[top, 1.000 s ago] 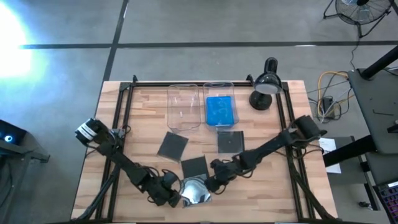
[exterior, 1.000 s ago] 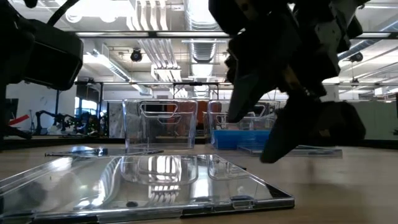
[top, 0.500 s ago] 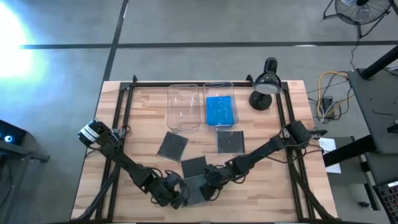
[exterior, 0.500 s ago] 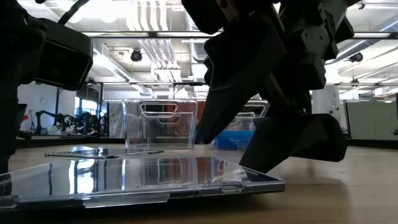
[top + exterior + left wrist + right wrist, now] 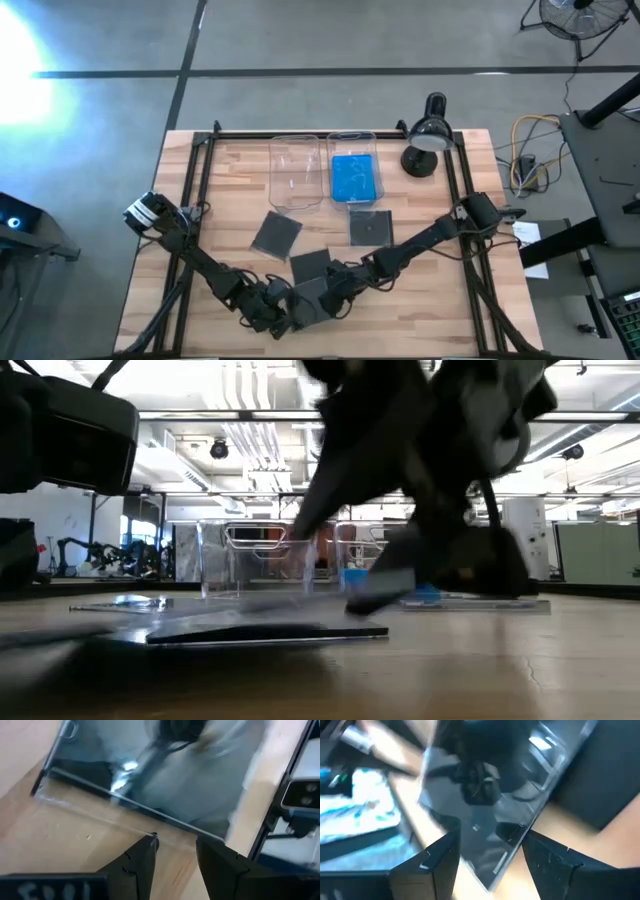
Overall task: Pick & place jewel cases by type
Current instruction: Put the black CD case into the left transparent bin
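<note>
Near the front edge of the table (image 5: 200, 190), about midway along it, you have a dark jewel case (image 5: 307, 298) lying between both grippers. In the low view it reads as a thin flat slab with a clear, glossy lid (image 5: 250, 632), one side lifted slightly off the wood. Both wrist views show its lid mirroring the arms above.

Left gripper (image 5: 272, 318): at the case's front-left edge. Your left wrist view shows the fingers (image 5: 142, 857) spread a little, the case edge (image 5: 130, 805) just ahead of the tips; contact cannot be told.

Right gripper (image 5: 335, 290): over the case's right side. Fingers (image 5: 440, 855) spread wide, the case (image 5: 490, 820) lying between and beyond them; whether they touch it cannot be told.

Count, high view:
- Dark cases on the wood: four, namely the worked one, one just behind it (image 5: 311, 266), one toward the left (image 5: 277, 235), one toward the right (image 5: 370, 227).
- Clear bins at the back edge: two. The left bin (image 5: 295, 173) looks bare; the right bin (image 5: 354, 166) holds blue cases (image 5: 353, 177), number not readable.
- One black desk lamp (image 5: 428, 135) at the back-right corner.
</note>
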### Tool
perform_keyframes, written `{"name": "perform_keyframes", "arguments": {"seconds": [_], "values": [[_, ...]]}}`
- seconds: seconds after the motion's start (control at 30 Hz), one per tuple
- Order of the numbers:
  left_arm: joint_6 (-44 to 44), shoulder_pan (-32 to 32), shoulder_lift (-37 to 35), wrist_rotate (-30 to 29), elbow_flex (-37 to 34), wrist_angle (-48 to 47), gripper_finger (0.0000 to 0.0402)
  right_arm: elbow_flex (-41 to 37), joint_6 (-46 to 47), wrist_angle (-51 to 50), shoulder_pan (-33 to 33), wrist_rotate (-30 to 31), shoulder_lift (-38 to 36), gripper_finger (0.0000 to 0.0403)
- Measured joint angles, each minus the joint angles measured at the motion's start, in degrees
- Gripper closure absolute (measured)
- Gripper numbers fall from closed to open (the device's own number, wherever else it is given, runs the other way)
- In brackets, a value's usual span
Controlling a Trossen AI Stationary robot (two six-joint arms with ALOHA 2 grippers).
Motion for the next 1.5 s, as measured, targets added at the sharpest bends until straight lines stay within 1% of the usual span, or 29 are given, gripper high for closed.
{"name": "perform_keyframes", "arguments": {"seconds": [0.07,0.13,0.23,0.4,0.6,0.7,0.83,1.07,1.17,1.27,1.43,1.5], "values": [[2.02,-0.11,0.02,-0.02,-0.36,0.0,0.0273,0.0,-0.21,1.66,0.12,-3.21,-0.98,0.0199],[2.43,-0.11,0.04,0.0,-1.04,0.67,0.0273,0.04,-0.53,2.91,0.18,-4.56,-1.98,0.0199],[2.54,-0.11,0.04,-0.26,-2.04,1.12,0.0273,-0.2,-1.73,3.0,-0.11,-3.68,-3.33,0.0199],[4.09,0.15,0.06,-0.92,-2.21,1.16,0.0273,-0.1,-1.6,4.1,-0.45,0.7,-3.66,0.0199],[4.15,0.24,0.06,-2.44,-2.48,1.2,0.0273,1.28,-1.21,3.97,-0.44,0.84,-3.23,0.02],[4.17,0.31,0.06,-3.09,-2.71,1.23,0.0273,1.37,1.73,4.36,-0.71,0.31,-3.23,0.0207],[4.2,0.32,0.06,-3.71,-2.84,1.2,0.0273,0.91,5.5,4.16,-0.8,0.03,-3.23,0.0241],[4.2,-0.13,0.06,-3.98,-2.86,1.18,0.0273,-0.41,9.47,4.0,-0.8,0.05,-3.23,0.0351],[4.01,-1.53,0.06,-5.11,-2.86,1.18,0.0273,-0.57,9.8,3.94,-0.8,0.03,-3.23,0.0385],[2.39,-3.72,-0.04,-6.9,-2.86,1.2,0.0273,-0.75,10.25,4.1,-0.76,0.05,-3.23,0.0387],[-1.5,-9.53,-0.42,-12.76,-2.55,0.88,0.0273,-0.83,9.48,3.87,-0.83,0.71,-3.98,0.0385],[-3.73,-12.25,-0.42,-15.17,-2.12,0.66,0.0273,-0.87,8.4,2.21,-1.12,1.49,-5.52,0.0386]]}}
